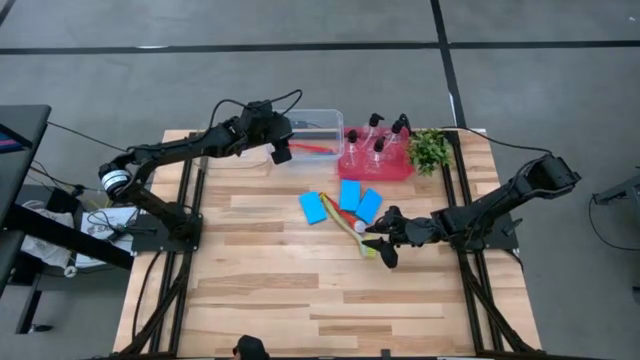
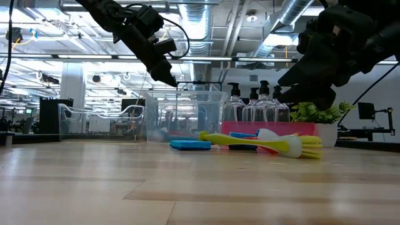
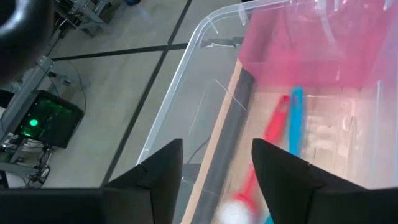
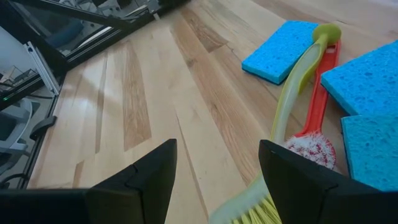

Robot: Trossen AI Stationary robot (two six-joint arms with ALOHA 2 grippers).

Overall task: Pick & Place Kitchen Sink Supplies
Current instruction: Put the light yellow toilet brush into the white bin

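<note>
My left gripper (image 1: 281, 152) hovers open over the near left corner of the clear tub (image 1: 325, 118). In the left wrist view a red brush (image 3: 273, 127) and a blue brush (image 3: 296, 118) lie on the tub's floor beyond the open gripper (image 3: 217, 180). My right gripper (image 1: 386, 246) stands open above the table, with the head of a yellow-green brush (image 4: 298, 81) below it. That brush lies flat across a red brush (image 4: 318, 106) with white bristles. Three blue sponges (image 1: 345, 200) lie flat beside them. Several clear pump bottles (image 1: 378, 140) stand in the red tray (image 1: 400, 172).
A small leafy plant (image 1: 430, 150) stands at the far right, next to the red tray. The tub and tray line the table's far edge. Bare wood fills the near half of the table (image 1: 300, 300) and its left side.
</note>
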